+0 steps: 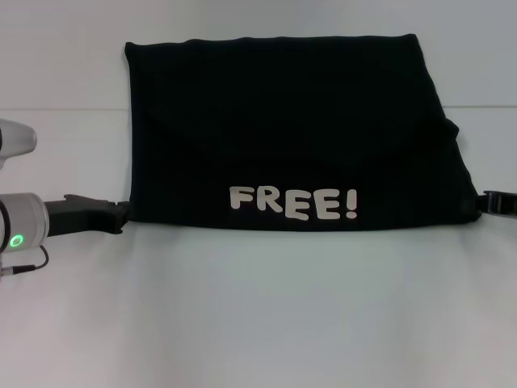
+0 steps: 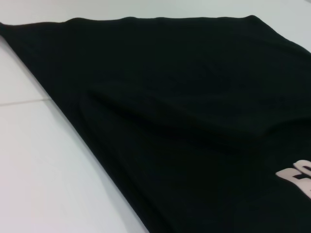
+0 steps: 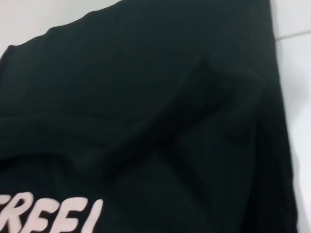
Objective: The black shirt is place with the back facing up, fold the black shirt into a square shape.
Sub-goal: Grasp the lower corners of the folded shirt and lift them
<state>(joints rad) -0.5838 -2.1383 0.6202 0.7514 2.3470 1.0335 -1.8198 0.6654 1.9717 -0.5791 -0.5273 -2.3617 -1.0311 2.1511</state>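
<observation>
Our left gripper (image 1: 121, 214) sits low at the left side of the white table (image 1: 258, 323), its dark fingers reaching to the lower left corner of the black shirt (image 1: 291, 129). Its tips meet the cloth edge, and the jaws are clamped on the fabric. Our right gripper (image 1: 487, 202) shows only as a dark tip at the right border of the head view, right at the shirt's lower right corner; its jaws are nearly shut.

We see the shirt in the middle of the table, toward the far side, folded into a wide rectangle, its far part lying on the table and its near edge held up between our grippers. Its left edge runs straight, while its right edge slants outward toward us and bulges a little near the right gripper. Along the near edge we read pale lettering (image 1: 293, 204) spelling "FREE!", facing up.

From the left wrist view we see the shirt's (image 2: 184, 121) left edge crossing the table on a slant, with soft ridges in the cloth and part of the lettering (image 2: 297, 177). From the right wrist view we see the shirt (image 3: 121, 87) with a raised fold across it and the lettering (image 3: 53, 216) nearby.
</observation>
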